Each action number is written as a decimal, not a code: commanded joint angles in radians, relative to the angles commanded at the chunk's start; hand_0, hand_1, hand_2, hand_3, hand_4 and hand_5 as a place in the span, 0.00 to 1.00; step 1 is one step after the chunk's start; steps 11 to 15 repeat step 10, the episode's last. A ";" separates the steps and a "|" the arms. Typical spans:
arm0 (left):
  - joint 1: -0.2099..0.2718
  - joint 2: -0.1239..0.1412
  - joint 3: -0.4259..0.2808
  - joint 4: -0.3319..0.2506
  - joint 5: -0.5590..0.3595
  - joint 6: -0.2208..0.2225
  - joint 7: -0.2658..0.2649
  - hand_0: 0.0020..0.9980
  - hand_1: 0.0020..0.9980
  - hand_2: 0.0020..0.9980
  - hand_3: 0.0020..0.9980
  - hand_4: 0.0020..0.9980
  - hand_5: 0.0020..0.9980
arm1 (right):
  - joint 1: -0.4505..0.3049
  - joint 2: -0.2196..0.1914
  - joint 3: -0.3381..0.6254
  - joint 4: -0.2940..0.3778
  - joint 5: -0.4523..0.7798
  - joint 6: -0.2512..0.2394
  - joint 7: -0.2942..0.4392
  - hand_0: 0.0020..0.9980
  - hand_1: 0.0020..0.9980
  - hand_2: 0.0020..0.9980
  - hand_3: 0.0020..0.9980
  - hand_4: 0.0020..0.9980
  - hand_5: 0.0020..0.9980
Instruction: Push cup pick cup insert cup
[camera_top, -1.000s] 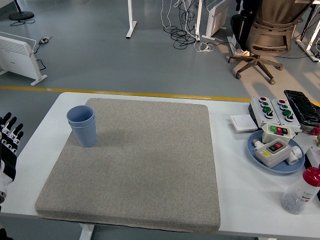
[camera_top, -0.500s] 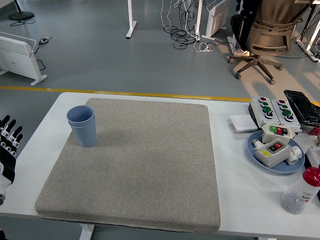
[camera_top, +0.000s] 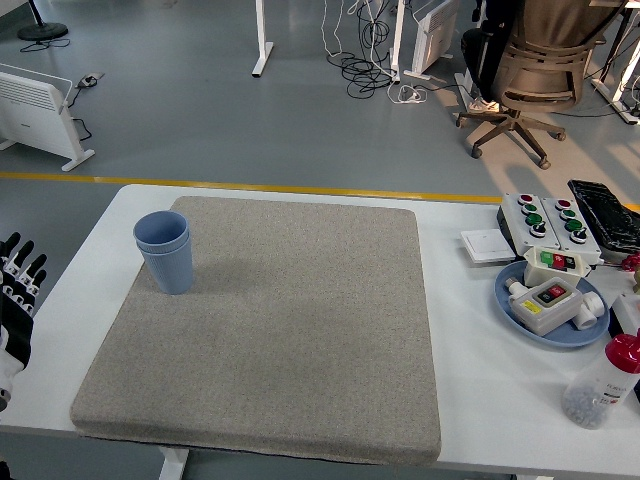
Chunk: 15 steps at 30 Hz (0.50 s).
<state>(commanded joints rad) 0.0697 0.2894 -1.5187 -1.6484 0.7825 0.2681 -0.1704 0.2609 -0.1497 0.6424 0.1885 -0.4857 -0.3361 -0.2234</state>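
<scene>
1. over the last second the left hand (camera_top: 18, 290) had slipped down and outward along the picture's left edge, off the side of the bench (camera_top: 470, 330); between the last two pictures it barely shifted at all.
2. its fingers (camera_top: 22, 262) were spread and relaxed with nothing in them, though the hand was cut by the frame, so the thumb could not be made out.
3. the blue cups (camera_top: 165, 250) had not moved: they stood upright at the far left corner of the grey mat (camera_top: 290, 320), one apparently nested inside the other, well apart from the hand.
4. the right hand was out of view.
5. judged from this, the insertion looked already done and the arm was at rest; nothing about the cups seemed to call for correction.
</scene>
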 joint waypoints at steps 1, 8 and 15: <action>-0.001 0.000 0.000 0.000 0.000 0.000 0.000 0.98 0.96 1.00 1.00 0.61 1.00 | 0.000 0.000 0.001 0.000 0.000 0.000 0.000 0.67 0.60 0.62 0.56 0.10 0.45; 0.000 0.002 0.003 0.006 0.003 0.001 0.000 0.99 0.96 1.00 1.00 0.62 1.00 | -0.003 0.003 0.009 -0.001 -0.005 0.001 0.000 0.67 0.60 0.62 0.56 0.10 0.45; -0.001 0.003 0.005 0.007 0.004 0.000 0.001 0.99 0.96 1.00 1.00 0.62 1.00 | -0.004 0.003 0.012 -0.001 -0.007 0.001 -0.002 0.67 0.60 0.62 0.56 0.10 0.45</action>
